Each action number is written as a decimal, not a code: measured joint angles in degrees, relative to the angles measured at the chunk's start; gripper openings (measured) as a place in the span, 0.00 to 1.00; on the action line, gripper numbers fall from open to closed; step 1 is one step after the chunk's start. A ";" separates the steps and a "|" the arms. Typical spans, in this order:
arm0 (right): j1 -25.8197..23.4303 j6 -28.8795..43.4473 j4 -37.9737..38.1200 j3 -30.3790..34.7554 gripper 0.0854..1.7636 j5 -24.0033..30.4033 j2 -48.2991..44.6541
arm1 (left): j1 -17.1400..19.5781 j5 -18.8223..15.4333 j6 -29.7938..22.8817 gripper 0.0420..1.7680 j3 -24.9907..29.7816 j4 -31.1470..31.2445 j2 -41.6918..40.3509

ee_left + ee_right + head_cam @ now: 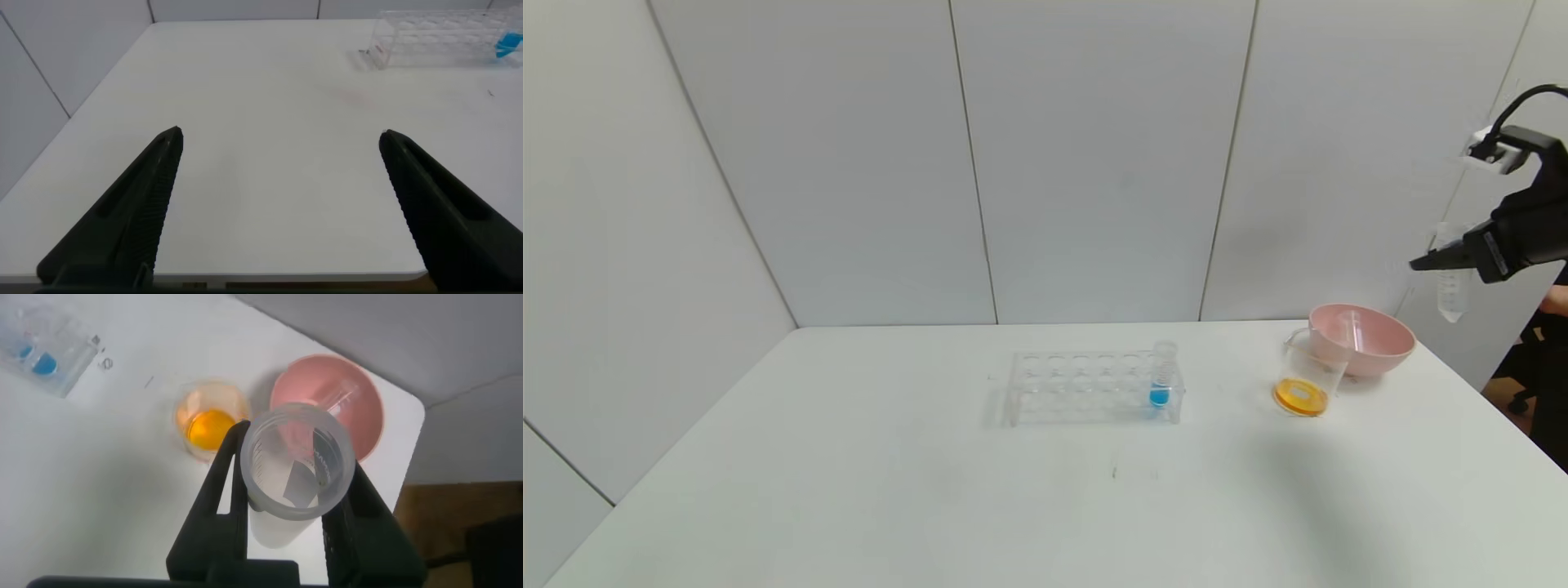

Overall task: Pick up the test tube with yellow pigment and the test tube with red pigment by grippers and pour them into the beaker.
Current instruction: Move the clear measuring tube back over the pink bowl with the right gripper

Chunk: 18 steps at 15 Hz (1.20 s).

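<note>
My right gripper (1441, 260) is high above the table's right edge, shut on an empty clear test tube (1452, 294) that hangs upright. In the right wrist view the fingers (221, 482) clamp that tube (278, 527) just below its open rim. No tube with yellow or red liquid shows. The beaker (1307, 380) stands next to the pink bowl with orange liquid at its bottom; it also shows in the right wrist view (211, 425). My left gripper (281, 136) is open and empty over the near left part of the table.
The pink bowl (1364, 347) stands at the back right with another empty tube (1352, 327) in it. A clear rack (1086, 384) at mid-table holds a tube with blue liquid (1161, 380). The table's right edge is below my right gripper.
</note>
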 joint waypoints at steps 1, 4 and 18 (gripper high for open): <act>-0.21 3.47 -4.50 1.62 0.29 0.11 -0.74 | 0.00 0.00 0.00 0.97 0.00 0.00 0.00; -0.78 12.12 -19.55 8.02 0.29 0.09 -2.36 | 0.00 0.00 0.00 0.97 0.00 0.00 0.00; 1.38 27.32 -55.53 18.58 0.29 -17.46 9.35 | 0.00 0.00 0.00 0.97 0.00 0.00 0.00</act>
